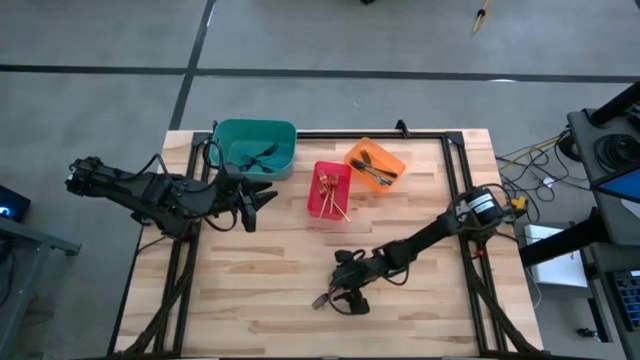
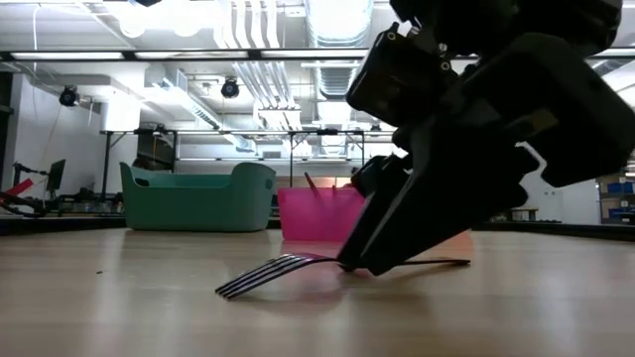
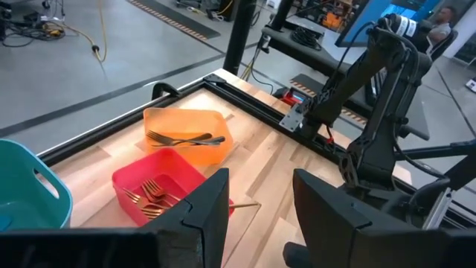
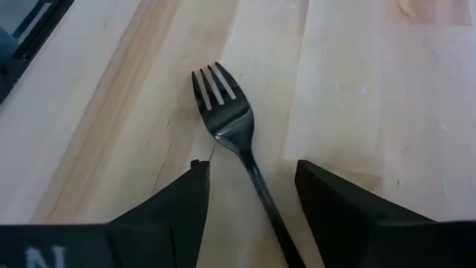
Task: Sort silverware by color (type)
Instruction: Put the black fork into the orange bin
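High view: right hand [image 1: 345, 297] sits low at six o'clock on the tabletop [image 1: 260, 290] over a dark fork [image 1: 322, 299].

Right wrist view: fingers spread astride the handle, positioned for pickup, not yet pinching.

Left wrist view: left hand [image 3: 260, 212] waits half-spread, empty, near the teal bin [image 1: 255, 147].

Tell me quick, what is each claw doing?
Left gripper: open, holding nothing, near the teal bin.
Right gripper: open, straddling a dark fork.
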Controlling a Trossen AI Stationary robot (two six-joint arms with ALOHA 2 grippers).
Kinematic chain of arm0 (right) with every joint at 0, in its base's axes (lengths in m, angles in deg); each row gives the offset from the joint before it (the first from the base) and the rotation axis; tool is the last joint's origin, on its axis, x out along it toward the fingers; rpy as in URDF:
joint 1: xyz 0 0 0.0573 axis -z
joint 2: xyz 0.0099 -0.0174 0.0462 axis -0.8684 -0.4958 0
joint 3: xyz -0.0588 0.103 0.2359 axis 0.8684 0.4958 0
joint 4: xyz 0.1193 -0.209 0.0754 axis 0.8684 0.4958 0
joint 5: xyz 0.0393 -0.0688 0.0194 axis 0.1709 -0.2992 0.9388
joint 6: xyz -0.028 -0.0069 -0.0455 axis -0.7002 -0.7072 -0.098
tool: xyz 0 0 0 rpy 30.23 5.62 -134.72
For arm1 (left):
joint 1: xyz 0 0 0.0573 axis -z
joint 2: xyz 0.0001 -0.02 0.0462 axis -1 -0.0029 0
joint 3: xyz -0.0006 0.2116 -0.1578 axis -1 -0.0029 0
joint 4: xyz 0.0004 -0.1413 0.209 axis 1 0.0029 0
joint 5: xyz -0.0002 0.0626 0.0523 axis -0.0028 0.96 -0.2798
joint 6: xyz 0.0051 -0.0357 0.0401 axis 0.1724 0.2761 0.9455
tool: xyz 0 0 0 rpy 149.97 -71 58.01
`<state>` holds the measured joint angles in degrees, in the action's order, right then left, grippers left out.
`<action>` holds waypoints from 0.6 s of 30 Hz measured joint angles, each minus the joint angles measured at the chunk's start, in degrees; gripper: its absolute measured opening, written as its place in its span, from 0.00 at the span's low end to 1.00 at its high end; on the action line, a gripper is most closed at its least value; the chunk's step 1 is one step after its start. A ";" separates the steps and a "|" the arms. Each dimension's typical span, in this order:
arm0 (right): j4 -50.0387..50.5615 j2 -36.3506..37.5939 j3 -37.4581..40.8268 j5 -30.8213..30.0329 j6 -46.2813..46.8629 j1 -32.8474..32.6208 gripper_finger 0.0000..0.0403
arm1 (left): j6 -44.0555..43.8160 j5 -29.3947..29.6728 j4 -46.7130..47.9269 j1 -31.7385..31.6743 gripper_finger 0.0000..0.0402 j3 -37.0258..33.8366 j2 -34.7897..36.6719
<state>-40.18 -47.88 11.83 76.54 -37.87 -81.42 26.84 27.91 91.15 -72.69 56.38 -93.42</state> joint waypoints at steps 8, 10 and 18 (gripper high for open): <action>0.16 -1.98 0.07 4.02 -4.23 2.42 0.14 | 0.19 0.21 0.02 0.00 0.32 0.00 0.00; 0.14 -2.15 0.09 5.73 -4.91 2.97 0.05 | 0.39 0.39 0.02 0.00 0.32 0.00 0.00; 1.28 2.20 0.22 6.64 1.30 4.12 0.03 | 0.63 0.50 0.02 -0.48 0.32 0.02 0.00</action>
<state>-38.91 -45.68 12.05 83.17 -36.57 -77.30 27.47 28.42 91.17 -73.17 56.40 -93.42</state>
